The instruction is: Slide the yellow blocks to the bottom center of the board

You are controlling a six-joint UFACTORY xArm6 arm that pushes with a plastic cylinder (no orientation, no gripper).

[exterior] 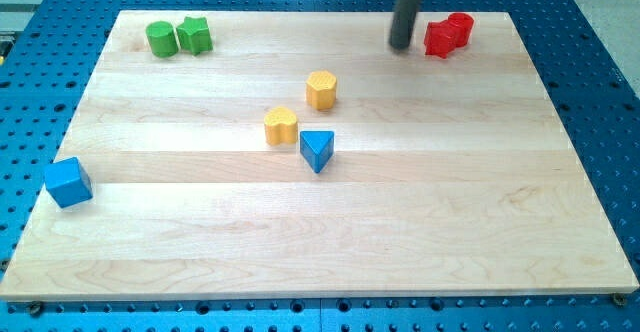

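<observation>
1. Tool state: my tip point(401, 45) has no pincer to open or close, so it holds nothing; it is a bare rod, standing near the top edge of the board point(500, 232), right of centre, just left of the two red blocks point(447, 35) and apparently not touching them

2. Task items: the yellow hexagonal block point(321, 89) and the yellow heart-like block point(281, 126) sit near the board's middle, slightly above centre and close together but apart; neither is near the bottom edge

3. Progress judgement: the slide appears not yet begun; both yellows are well apart from my tip

4. Risk, obstruction: the blue triangular block point(317, 150) lies just beside the yellow heart-like block on its lower right. A push toward the bottom centre could drag it along or deflect the yellow sideways

5. Risk, off-centre contact: a single rod end on a faceted block may spin it off line

6. Risk, approach: a careless move off could nudge the red blocks

7. Unaffected: green blocks point(178, 37) by the top-left corner, blue cube point(68, 182) at the left edge
</observation>
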